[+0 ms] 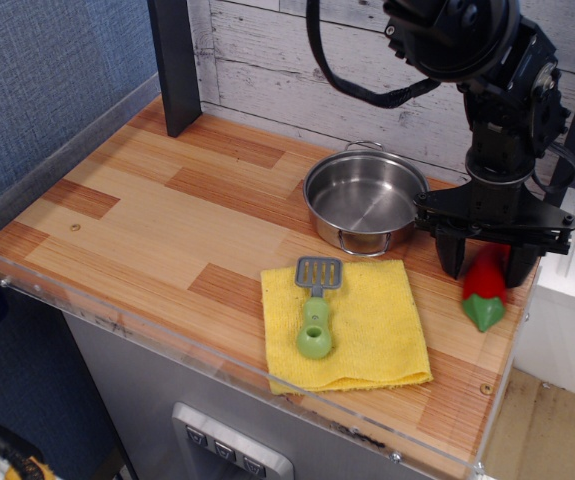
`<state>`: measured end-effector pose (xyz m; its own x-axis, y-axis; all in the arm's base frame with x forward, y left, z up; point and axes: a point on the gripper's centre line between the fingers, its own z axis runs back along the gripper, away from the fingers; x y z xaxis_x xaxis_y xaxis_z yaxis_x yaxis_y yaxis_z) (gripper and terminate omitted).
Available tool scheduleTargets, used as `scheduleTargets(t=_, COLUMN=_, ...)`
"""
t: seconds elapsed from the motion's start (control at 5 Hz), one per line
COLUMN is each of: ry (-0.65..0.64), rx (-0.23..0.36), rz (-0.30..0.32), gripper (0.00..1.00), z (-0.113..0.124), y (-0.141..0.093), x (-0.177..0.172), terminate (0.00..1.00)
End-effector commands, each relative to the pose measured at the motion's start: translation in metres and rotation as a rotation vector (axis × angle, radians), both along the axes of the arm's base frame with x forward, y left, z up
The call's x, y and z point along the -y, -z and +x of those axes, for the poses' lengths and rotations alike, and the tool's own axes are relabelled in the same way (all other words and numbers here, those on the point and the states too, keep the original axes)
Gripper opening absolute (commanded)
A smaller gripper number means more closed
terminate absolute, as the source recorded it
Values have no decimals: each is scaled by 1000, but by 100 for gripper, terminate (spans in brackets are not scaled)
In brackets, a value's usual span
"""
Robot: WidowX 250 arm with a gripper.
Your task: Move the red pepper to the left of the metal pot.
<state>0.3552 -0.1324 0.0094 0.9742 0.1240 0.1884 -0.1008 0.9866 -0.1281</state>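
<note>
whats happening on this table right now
A single robot arm has its pincer lowered over the red pepper at the table's right edge, one finger on each side, not visibly closed on it. The pepper lies to the right of the metal pot, so it is not yet moved to the pot's left. A green spatula rests on the yellow cloth in front.

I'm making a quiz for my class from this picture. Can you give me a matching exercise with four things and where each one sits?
Things:
1. red pepper
2. metal pot
3. spatula
4. yellow cloth

Places:
A. lying on the cloth
B. at the table's front edge
C. between the gripper's open fingers
D. behind the cloth, near the wall

Pairs: 1-C, 2-D, 3-A, 4-B
</note>
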Motion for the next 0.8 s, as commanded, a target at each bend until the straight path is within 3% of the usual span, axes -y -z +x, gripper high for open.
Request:
scheduleTargets(t=0.0, ry=21, rx=27, rz=-19, gripper=0, z=-8, y=-9, x=9, terminate=0)
scheduleTargets(t=0.2, ry=11, rx=16, rz=-50, gripper=0, z=-10, y=-16, x=9, terminate=0)
scheduleTargets(t=0.6, ry=-25, rx=51, rz=-98, gripper=0, z=-4, y=-58, x=14, terminate=0)
